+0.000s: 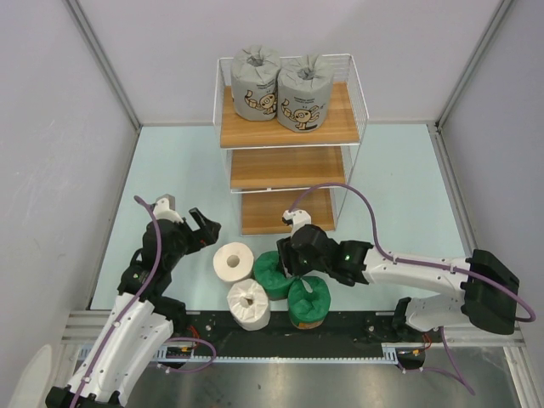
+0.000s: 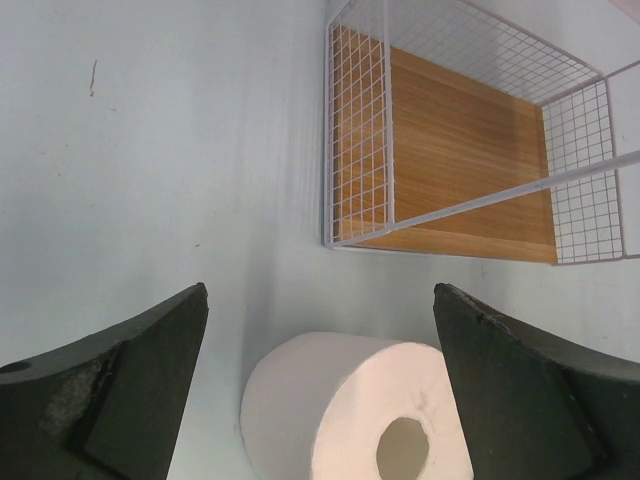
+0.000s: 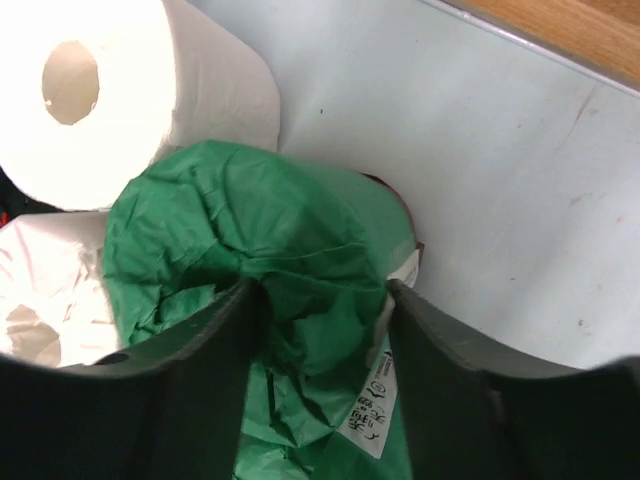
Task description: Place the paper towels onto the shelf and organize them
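Observation:
The shelf (image 1: 289, 127) stands at the back with two grey cartoon-print rolls (image 1: 255, 82) (image 1: 304, 93) on its top board. Two white rolls (image 1: 234, 261) (image 1: 248, 303) and two dark green rolls (image 1: 274, 274) (image 1: 308, 302) stand clustered on the table near the arms. My right gripper (image 1: 287, 255) (image 3: 320, 300) presses on the crumpled top of the far green roll (image 3: 250, 220), one finger in the centre fold and one at its outer side. My left gripper (image 1: 204, 228) (image 2: 320, 290) is open and empty, just left of the far white roll (image 2: 330, 400).
The shelf's middle board (image 1: 287, 167) and bottom board (image 1: 285, 212) hold nothing; the bottom board also shows in the left wrist view (image 2: 450, 150). Grey walls close in both sides. A black rail (image 1: 289, 327) runs along the table's near edge.

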`<state>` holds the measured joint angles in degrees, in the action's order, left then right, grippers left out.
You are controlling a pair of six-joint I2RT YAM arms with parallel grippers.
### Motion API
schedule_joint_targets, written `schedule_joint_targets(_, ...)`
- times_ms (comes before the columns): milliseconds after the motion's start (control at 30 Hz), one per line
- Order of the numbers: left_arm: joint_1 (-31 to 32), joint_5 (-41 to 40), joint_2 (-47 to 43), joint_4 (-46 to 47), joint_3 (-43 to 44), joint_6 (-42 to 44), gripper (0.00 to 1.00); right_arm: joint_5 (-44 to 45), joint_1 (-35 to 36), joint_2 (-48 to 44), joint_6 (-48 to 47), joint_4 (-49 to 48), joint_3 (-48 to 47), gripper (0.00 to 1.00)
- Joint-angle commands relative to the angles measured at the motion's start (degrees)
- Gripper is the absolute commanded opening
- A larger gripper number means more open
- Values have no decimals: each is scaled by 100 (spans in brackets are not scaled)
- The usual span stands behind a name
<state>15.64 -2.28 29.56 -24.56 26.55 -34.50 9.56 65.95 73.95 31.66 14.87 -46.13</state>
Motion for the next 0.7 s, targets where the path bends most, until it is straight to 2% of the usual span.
schedule_joint_targets(0, 36, 114, -38, 162, -35, 22, 100, 37, 40, 119, 174, -195, -1, 49)
schedule_joint_targets(200, 27, 114, -38, 170, -35, 14, 100, 169, 40, 251, 218, -125, -19, 41)
schedule_joint_targets(233, 27, 114, -47, 170, -44, 14, 100, 186, 40, 260, 218, -116, -28, 42)
schedule_joint_targets(267, 27, 123, -47, 170, -44, 14, 100, 221, 40, 286, 200, -99, -36, 53)
schedule_joint_targets(300, 27, 123, -47, 170, -35, 14, 100, 239, 40, 304, 200, -64, -45, 57)
schedule_joint_targets(500, 27, 114, -64, 170, -44, 14, 100, 432, 76, 400, 139, 103, -116, 59)
schedule_joint_targets(533, 27, 123, -56, 170, -44, 5, 100, 459, 84, 409, 121, 121, -133, 57)
schedule_joint_targets(567, 27, 123, -64, 179, -44, 5, 100, 511, 119, 418, 121, 156, -142, 49)
schedule_joint_targets(667, 27, 123, -56, 170, -44, 5, 100, 695, 216, 331, 121, 174, -168, 35)
